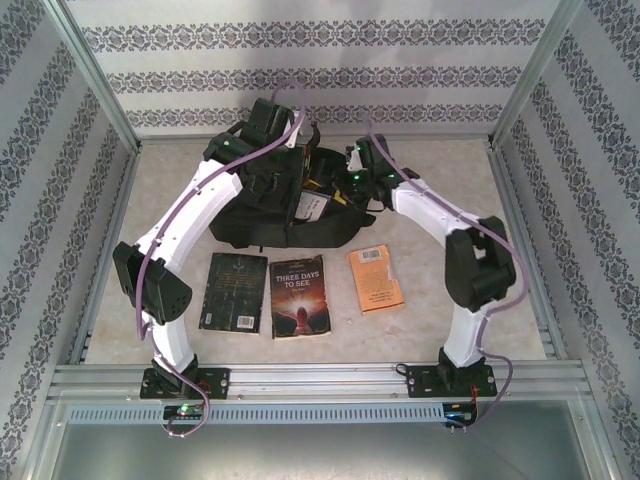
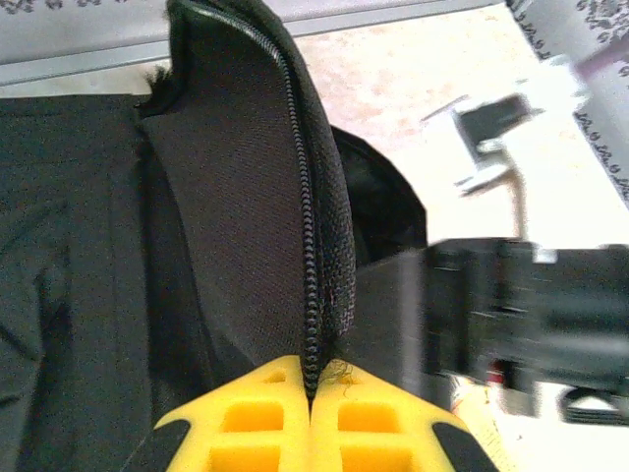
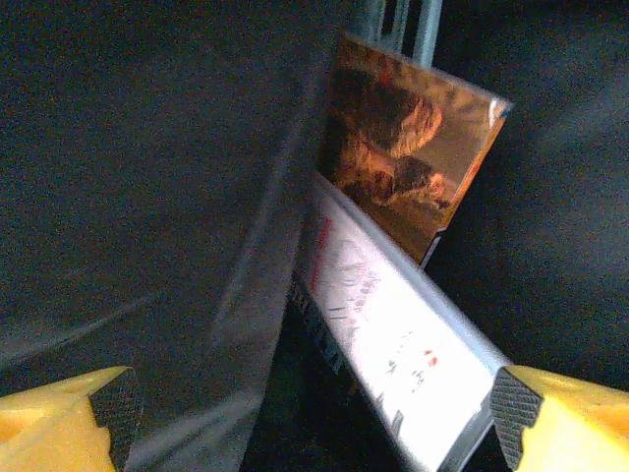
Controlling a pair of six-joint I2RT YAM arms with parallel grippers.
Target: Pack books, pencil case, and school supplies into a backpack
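Left claw [image 2: 310, 391] pins backpack [image 2: 236, 197] flap, zipper running straight away.

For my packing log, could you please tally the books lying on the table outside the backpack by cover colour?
Black book: 1
Dark brown book: 1
Orange book: 1
Total: 3

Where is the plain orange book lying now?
In the top view, the orange book lies on the table, right of the Three Days to See book, near the backpack.

Wht arms [image 1: 195, 205], blk joints [image 1: 152, 285], prob. purple cables [image 1: 137, 300].
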